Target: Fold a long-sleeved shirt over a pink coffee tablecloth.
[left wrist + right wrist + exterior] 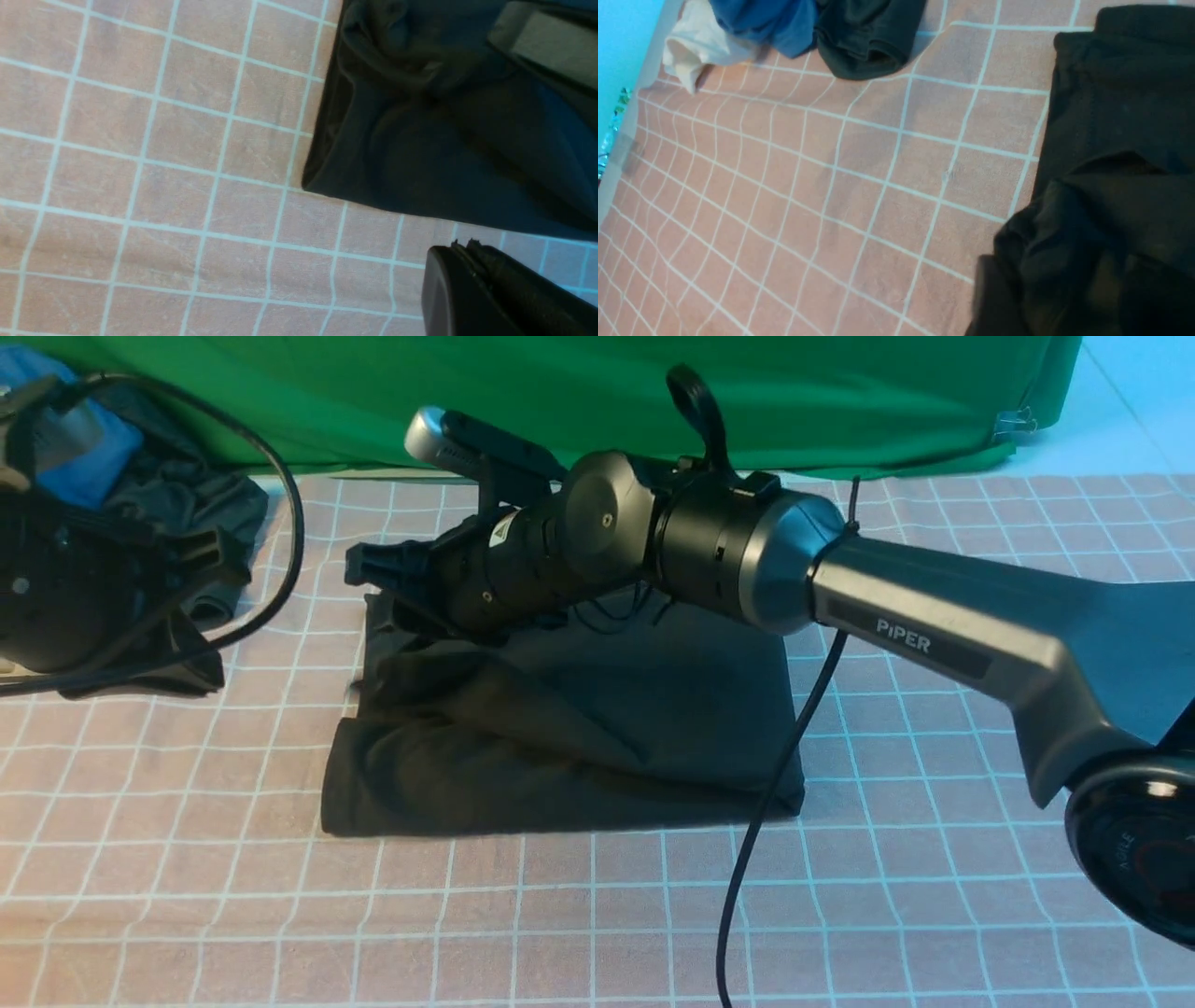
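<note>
Green backdrop behind, pink checked tablecloth covering the surface. Black shirt lies mid-cloth, already down to a rough rectangle, print not visible. Its left side is lumpy, with loose bunched folds on top. Your right arm reaches across it, with the right gripper at the shirt's far left corner, right above the bunched part. Cannot tell from any view how wide it stands or whether cloth sits between its jaws. Your left gripper is closed on nothing, over bare tablecloth near a shirt corner.

Risks, my read: if a fold gets caught in the right gripper, pulling back drags the top layer and undoes the fold. Hanging cable off the right arm crosses the shirt's right edge, so a sweep could hook that corner. Spare clothes pile sits far left, apart from the shirt. Keep clear of it.
</note>
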### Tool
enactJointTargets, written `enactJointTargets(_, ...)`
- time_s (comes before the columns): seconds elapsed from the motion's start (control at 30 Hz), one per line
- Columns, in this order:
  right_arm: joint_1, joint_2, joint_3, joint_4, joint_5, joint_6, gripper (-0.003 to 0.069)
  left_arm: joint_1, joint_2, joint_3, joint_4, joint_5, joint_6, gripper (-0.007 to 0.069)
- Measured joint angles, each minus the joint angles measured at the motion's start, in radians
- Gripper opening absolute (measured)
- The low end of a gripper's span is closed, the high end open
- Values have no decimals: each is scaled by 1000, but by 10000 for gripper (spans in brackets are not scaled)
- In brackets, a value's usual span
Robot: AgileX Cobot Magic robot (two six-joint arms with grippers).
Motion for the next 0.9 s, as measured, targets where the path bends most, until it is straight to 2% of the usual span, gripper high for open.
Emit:
enactJointTargets(0.07,-5,-9,-2,0,27,-58,455,0,0,0,-11,-1,8,13)
enactJointTargets(0.17,-23,-27,-12,-15,95,-146,442,0,0,0,-16,2,10,13)
enactJointTargets(0.23,-58,-65,-33,-82,209,-219,321,0,-4,0,-19,5,11,13)
enactJointTargets(0.3,-72,-80,-41,-112,250,-227,253,0,-7,0,-21,5,11,13)
enactJointTargets(0.33,-98,-99,-49,-153,312,-237,136,0,-19,1,-21,6,11,13)
enactJointTargets(0.43,-118,-101,-50,-182,359,-245,53,0,-44,1,-26,7,11,13)
enactJointTargets(0.67,-75,2,-50,-193,382,-248,38,0,-104,1,-28,8,11,13)
enactJointTargets(0.9,35,72,-49,-207,410,-290,37,0,-118,1,-28,8,11,13)
